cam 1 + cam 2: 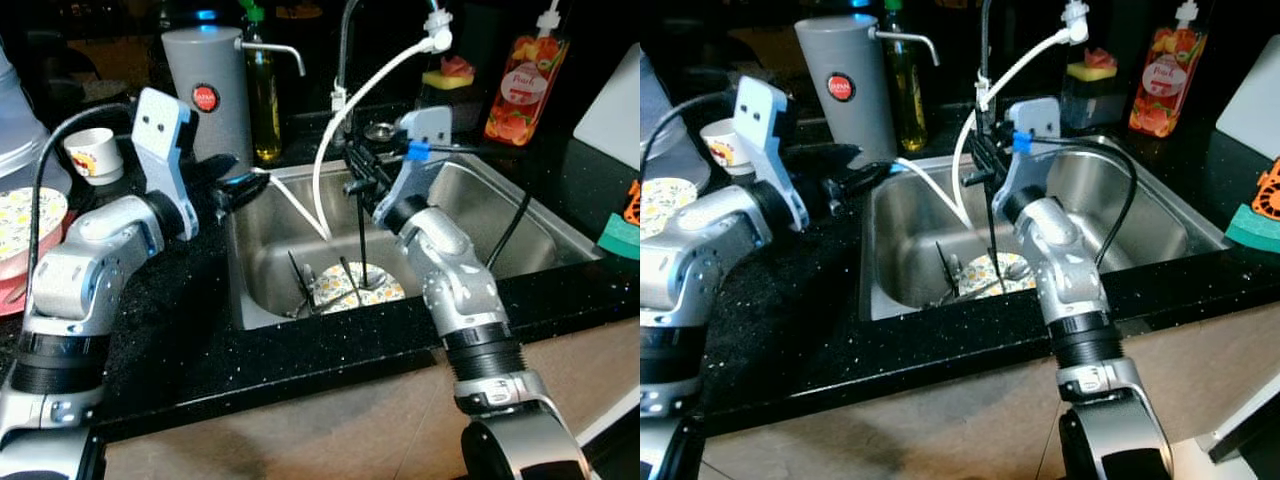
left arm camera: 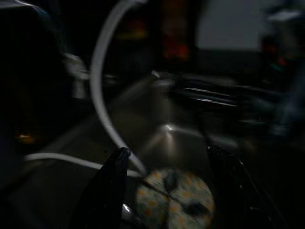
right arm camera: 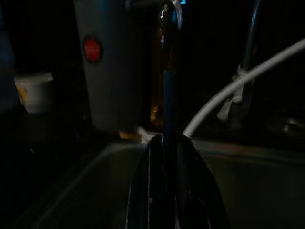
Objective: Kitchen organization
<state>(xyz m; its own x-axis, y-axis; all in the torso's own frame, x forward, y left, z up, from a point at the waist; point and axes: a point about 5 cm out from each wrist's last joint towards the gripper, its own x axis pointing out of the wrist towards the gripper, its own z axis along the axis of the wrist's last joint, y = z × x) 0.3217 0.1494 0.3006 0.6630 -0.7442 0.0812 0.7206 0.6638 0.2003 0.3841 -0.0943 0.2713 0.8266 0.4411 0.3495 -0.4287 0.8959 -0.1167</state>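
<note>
The right gripper (image 1: 362,183), jaws clamped on a thin black utensil (image 1: 361,240) hanging upright over the stainless steel sink (image 1: 480,215), its tip near a floral plate (image 1: 350,290), faces the left gripper (image 1: 238,180), jaws parted, at the black worktop (image 1: 190,330) edge.

Floral yellow plate (image 1: 352,290) — speckled black counter (image 1: 190,330)

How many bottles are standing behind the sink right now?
2: an olive-green bottle beside the grey dispenser at the sink's back left, and an orange-labelled bottle at the back right. Others may be hidden in the dark behind.
</note>
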